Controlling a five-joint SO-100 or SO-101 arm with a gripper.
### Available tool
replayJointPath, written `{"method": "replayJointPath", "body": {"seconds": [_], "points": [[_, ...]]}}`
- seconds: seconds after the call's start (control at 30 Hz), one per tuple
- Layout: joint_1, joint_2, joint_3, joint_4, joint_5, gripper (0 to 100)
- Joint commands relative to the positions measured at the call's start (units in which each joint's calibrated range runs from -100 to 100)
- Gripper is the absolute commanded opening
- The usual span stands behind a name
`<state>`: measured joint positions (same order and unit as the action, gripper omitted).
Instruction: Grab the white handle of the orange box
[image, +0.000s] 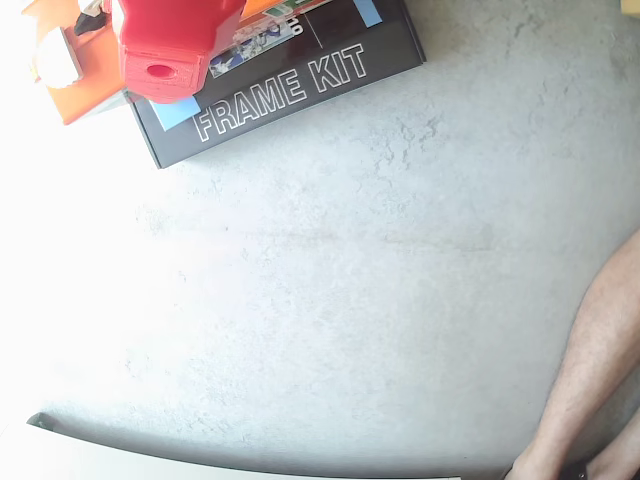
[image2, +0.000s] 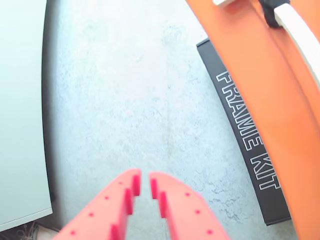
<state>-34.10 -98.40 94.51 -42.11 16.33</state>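
Gripper (image2: 145, 186): two red printed plastic fingers with small dimples, entering the wrist view from the bottom edge; tips nearly meet, a narrow slit between them, clenched on nothing, over bare floor.
Arm (image: 172, 45): red, blocky housing with a round hole, top left of the fixed view, over the boxes.
Orange box (image2: 260, 100): smooth, flat, bright orange plastic, along the right side of the wrist view, well apart from the fingers; lies on the black box.
White handle (image2: 299, 31): smooth off-white bar, top right corner of the wrist view, one end in a black fitting.
Black box (image: 290, 95): matte, lettered "FRAME KIT" in white outline.
Floor (image: 380, 280): pale grey, mottled, concrete-like.
Bare leg (image: 590, 370): right edge of the fixed view.
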Motion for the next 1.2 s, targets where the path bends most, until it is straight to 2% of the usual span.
{"method": "replayJointPath", "body": {"seconds": [0.0, 0.17, 0.33, 0.5, 0.63, 0.8, 0.87, 1.03, 1.17], "points": [[-3.05, 2.96, -1.24, 3.10, 0.98, 2], [-4.06, 4.39, -1.42, 4.54, -3.93, 2], [-6.54, 5.07, 0.62, -9.76, -9.04, 2], [-6.85, 5.15, 2.57, -12.97, -7.37, 2], [-7.08, 5.15, 2.83, -10.18, 1.04, 2], [-5.84, 5.07, -1.60, 2.17, 17.59, 2], [-6.15, 5.07, -0.89, 2.17, 21.51, 2], [-9.56, 4.90, 3.10, 2.17, 26.94, 2], [-14.29, 5.23, 3.19, 2.68, 34.36, 2]]}}
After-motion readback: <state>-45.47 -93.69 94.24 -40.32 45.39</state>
